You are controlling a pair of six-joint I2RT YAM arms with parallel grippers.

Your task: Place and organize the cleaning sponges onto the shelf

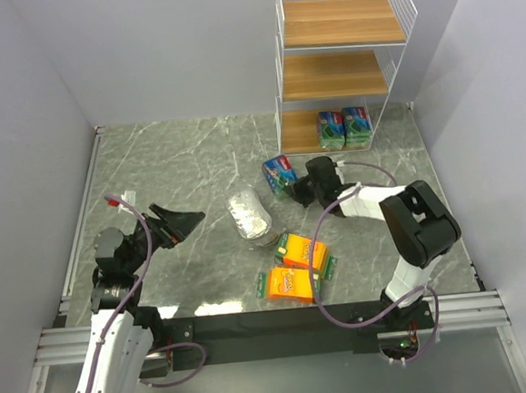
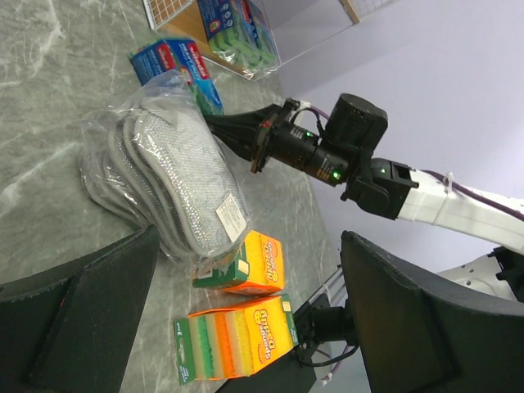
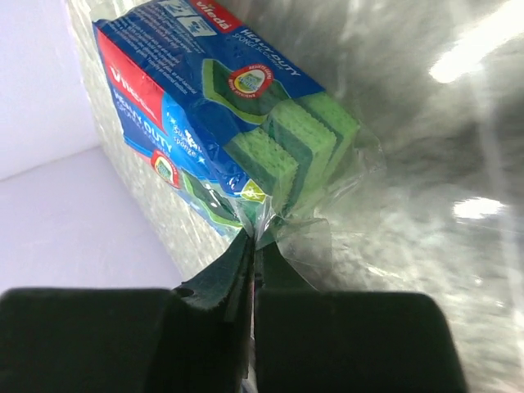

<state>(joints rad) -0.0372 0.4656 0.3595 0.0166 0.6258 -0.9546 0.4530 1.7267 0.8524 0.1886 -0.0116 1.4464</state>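
The left claw [image 1: 191,229] is spread wide and holds nothing. It hangs well to the left of the silvery grey pile [image 1: 248,214], with its tips turned toward it. That pile lies on the table [image 1: 169,158] in clear wrap. The left wrist view [image 2: 176,184] shows what looks like two packs, one lying on the other, but the wrap makes the count unsure.

Right of the pile, on the side nearer the arm bases, lie two orange packs. One orange pack [image 1: 304,252] [image 2: 258,262] sits against the pile's near end. The other orange pack [image 1: 289,285] [image 2: 237,340] lies just beyond the first, farther from the pile.

Right of the pile on its far side, and close to it, lies one loose blue-and-green pack [image 1: 277,170] [image 3: 221,123]. The right claw [image 1: 293,188] [image 3: 254,246] is pinched tight on the clear wrap flap at one end of this pack, so the pack sits directly ahead of the fingertips. Whether the pack rests fully on the table cannot be told.

Farther right and beyond the pile, well apart from it, stands the shelf [image 1: 331,75]. Its bottom board carries two shelved blue-and-green packs side by side [image 1: 331,129] [image 1: 357,125].

In all there are three blue-and-green packs, two orange packs and the grey pile.
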